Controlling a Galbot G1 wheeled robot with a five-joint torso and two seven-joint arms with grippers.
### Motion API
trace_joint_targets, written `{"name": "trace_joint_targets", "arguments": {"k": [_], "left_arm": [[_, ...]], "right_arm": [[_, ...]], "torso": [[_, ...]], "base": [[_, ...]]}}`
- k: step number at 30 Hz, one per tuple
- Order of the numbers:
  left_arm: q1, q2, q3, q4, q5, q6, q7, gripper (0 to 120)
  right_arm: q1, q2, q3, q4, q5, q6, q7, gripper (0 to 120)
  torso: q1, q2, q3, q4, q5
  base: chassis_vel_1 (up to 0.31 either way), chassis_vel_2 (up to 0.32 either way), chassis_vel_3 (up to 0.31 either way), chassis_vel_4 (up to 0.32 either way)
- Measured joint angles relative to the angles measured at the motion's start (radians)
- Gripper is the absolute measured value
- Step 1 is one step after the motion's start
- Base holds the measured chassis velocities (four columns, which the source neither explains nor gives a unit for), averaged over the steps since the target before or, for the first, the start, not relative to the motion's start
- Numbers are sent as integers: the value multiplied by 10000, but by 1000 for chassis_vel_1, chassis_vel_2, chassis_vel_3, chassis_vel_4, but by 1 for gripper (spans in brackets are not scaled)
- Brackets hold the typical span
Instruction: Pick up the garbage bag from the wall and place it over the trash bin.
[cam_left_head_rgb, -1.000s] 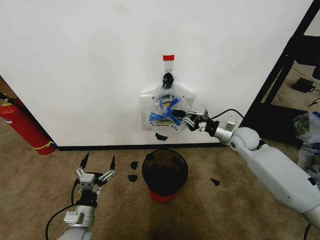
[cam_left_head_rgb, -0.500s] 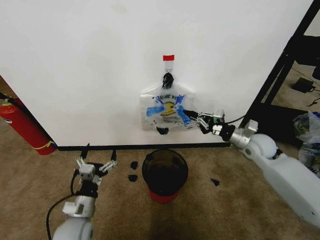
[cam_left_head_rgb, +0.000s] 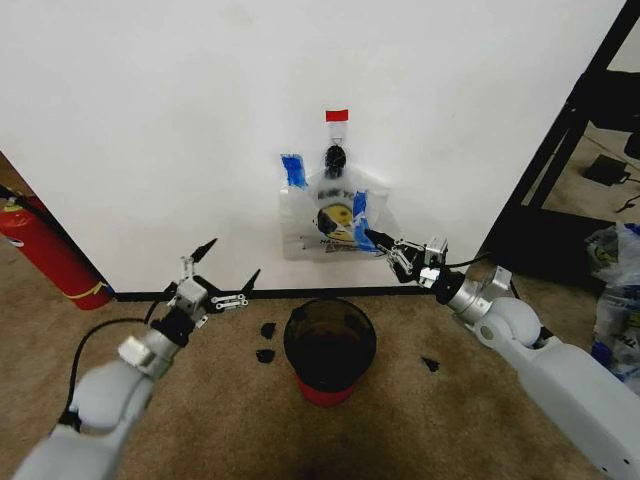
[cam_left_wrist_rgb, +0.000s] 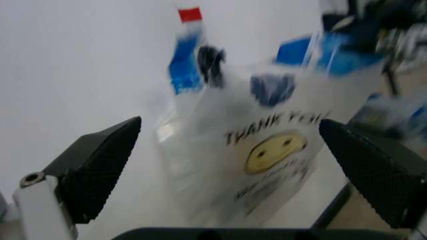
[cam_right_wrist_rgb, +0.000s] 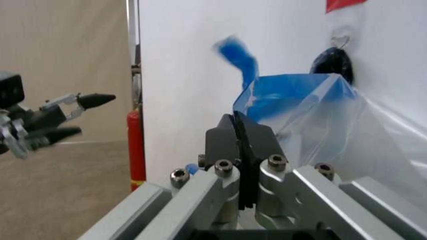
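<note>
Pick step: right gripper (cam_left_head_rgb: 381, 243) pinches the bag (cam_left_head_rgb: 335, 215) at its 4 o'clock edge; left gripper (cam_left_head_rgb: 222, 272) spread, empty. Next: unhook it.

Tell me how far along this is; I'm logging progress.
Early. Done: the right hand is shut on the garbage bag. In hand: the bag hangs from the wall hook; the left hand is open. Left: unhooking it, placing it over the trash bin.
</note>
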Motion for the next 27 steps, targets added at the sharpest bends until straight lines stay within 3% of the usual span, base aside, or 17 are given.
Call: {"name": "trace_joint_targets", "arguments": {"k": [5, 11, 14, 23, 27], "left_arm": [[-1013, 104, 581, 285, -2106, 698, 45, 100], [-1955, -502, 1305, 759, -3826, 1374, -762, 100], [-2132, -860, 1537, 971, -3681, 1397, -836, 100], [-2373, -1852, 2146, 2091, -1641, 1116, -722, 100], [-2041, -2350, 2232, 1608, -1789, 1579, -1724, 100]], "right_arm": [[23, 69, 0, -157, 57, 35, -9, 0], [-220, 49, 108, -230, 491, 39, -787, 0], [-304, -13, 168, -230, 639, 40, -991, 0], [-582, -126, 327, 81, 971, 52, -1441, 0], [-879, -257, 465, 169, 1045, 17, -2087, 0]], "torso": [[0, 0, 0, -4, -1], [0, 0, 0, -2, 2], [0, 0, -1, -5, -1], [-1, 0, -1, -2, -2], [-1, 0, -1, -6, -2]], "base": [[0, 0, 0, 0], [0, 0, 0, 0], [0, 0, 0, 0], [0, 0, 0, 0], [0, 0, 0, 0]]}}
